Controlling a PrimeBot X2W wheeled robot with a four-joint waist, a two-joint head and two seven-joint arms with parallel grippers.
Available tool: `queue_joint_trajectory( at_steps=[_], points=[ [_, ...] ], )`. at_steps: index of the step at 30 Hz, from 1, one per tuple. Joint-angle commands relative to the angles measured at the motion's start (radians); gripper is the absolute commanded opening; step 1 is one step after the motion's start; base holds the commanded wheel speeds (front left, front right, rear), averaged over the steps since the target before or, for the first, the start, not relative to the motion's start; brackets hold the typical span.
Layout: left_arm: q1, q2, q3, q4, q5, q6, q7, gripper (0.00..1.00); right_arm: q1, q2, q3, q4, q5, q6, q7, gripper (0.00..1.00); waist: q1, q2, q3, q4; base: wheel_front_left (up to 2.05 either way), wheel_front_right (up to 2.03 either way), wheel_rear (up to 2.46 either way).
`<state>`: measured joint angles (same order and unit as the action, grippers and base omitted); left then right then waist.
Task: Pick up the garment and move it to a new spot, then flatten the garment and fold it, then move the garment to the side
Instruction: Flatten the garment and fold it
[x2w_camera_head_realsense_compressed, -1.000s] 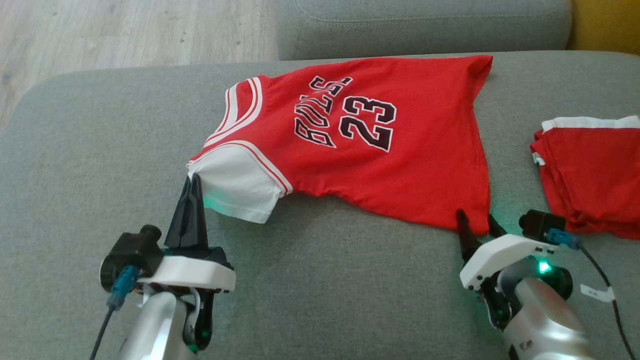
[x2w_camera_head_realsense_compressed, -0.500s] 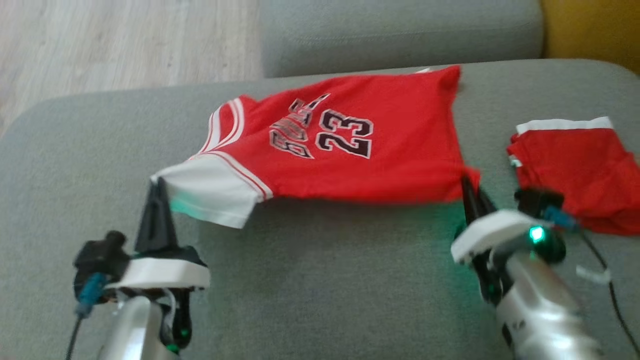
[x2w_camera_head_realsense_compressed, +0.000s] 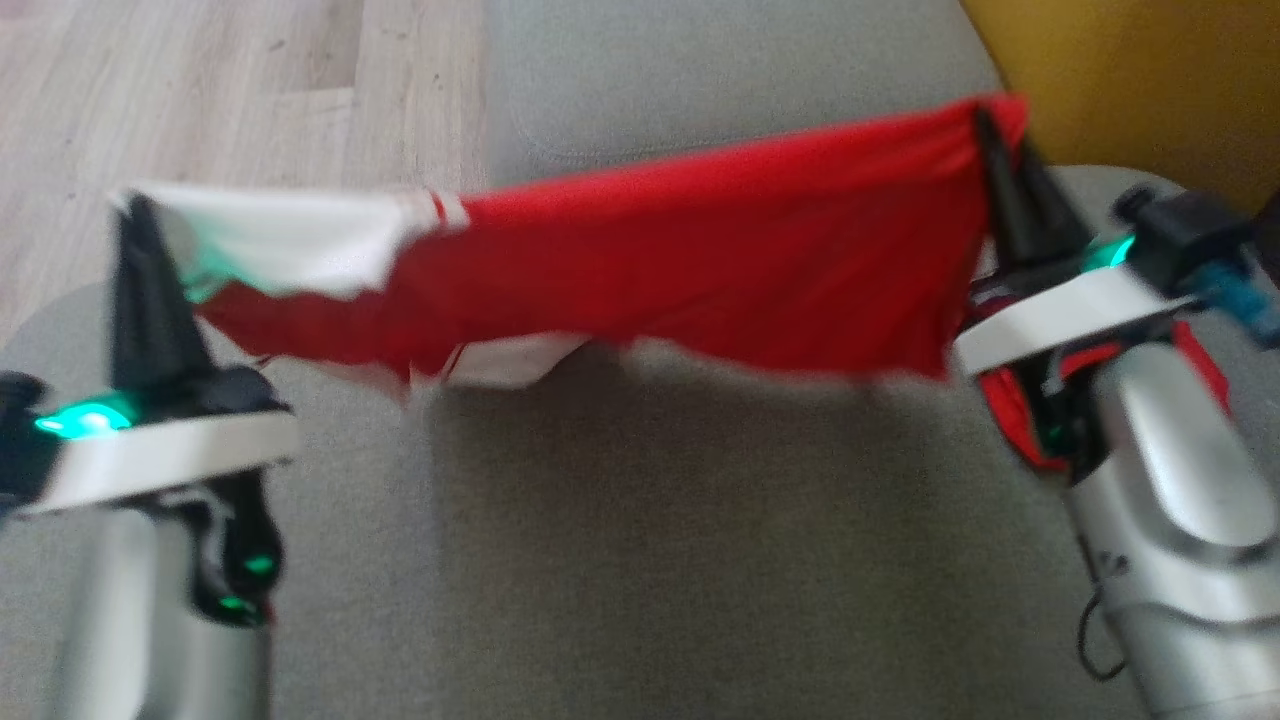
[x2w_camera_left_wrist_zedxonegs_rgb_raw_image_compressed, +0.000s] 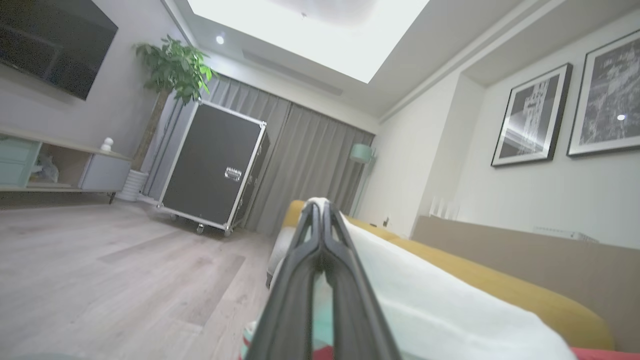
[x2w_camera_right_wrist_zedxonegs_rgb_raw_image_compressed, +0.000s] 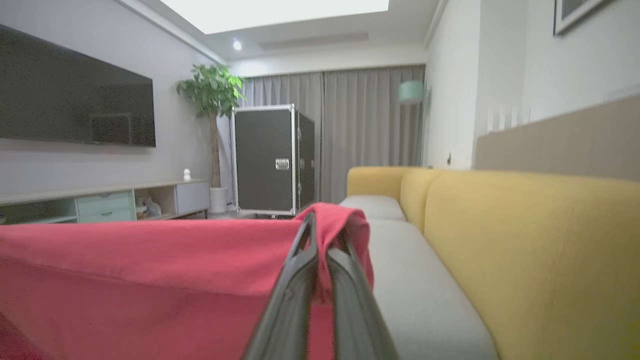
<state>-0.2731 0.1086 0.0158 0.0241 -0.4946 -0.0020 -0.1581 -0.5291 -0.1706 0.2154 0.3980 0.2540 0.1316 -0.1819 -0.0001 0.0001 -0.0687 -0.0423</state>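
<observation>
Two claws clamped shut: left gripper (x2w_camera_head_realsense_compressed: 137, 210), frame left, pinches the white sleeve (x2w_camera_head_realsense_compressed: 290, 240) of the red-and-white fabric jersey (x2w_camera_head_realsense_compressed: 720, 260); right gripper (x2w_camera_head_realsense_compressed: 985, 118), upper right, pinches its red edge, clear of the grey upholstered sofa (x2w_camera_head_realsense_compressed: 650, 560).

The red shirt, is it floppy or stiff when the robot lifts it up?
Probably floppy: the red shirt, pinched in shut jaws at both ends, sags in the middle. Likely light, since two small pinches hold it up over the sofa. It may swing or bunch when moved; its lower edge hangs in loose folds.
</observation>
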Motion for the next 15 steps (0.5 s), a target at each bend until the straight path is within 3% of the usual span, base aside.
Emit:
queue_joint_trajectory(
  at_steps=[1,10,15],
  points=[
    [-0.061,0.037,0.052,-0.054,-0.004,0.013,0.007,0.0,-0.05,-0.005,0.004,-0.058,-0.002,-0.001,0.009,0.0,0.0001,-0.0001,-0.005,-0.001,0.0,0.0,0.0],
    [-0.115,0.085,0.083,-0.355,-0.053,0.077,0.195,0.0,0.053,-0.026,-0.091,-0.42,-0.018,-0.001,0.186,0.0,0.0001,-0.0001,0.003,-0.002,0.0,0.0,0.0],
    [-0.21,0.16,0.055,-0.317,-0.048,0.065,0.318,0.0,0.032,-0.015,-0.092,-0.462,-0.026,-0.001,0.272,0.0,0.0001,-0.0001,0.055,0.003,0.0,0.0,0.0]
  ],
)
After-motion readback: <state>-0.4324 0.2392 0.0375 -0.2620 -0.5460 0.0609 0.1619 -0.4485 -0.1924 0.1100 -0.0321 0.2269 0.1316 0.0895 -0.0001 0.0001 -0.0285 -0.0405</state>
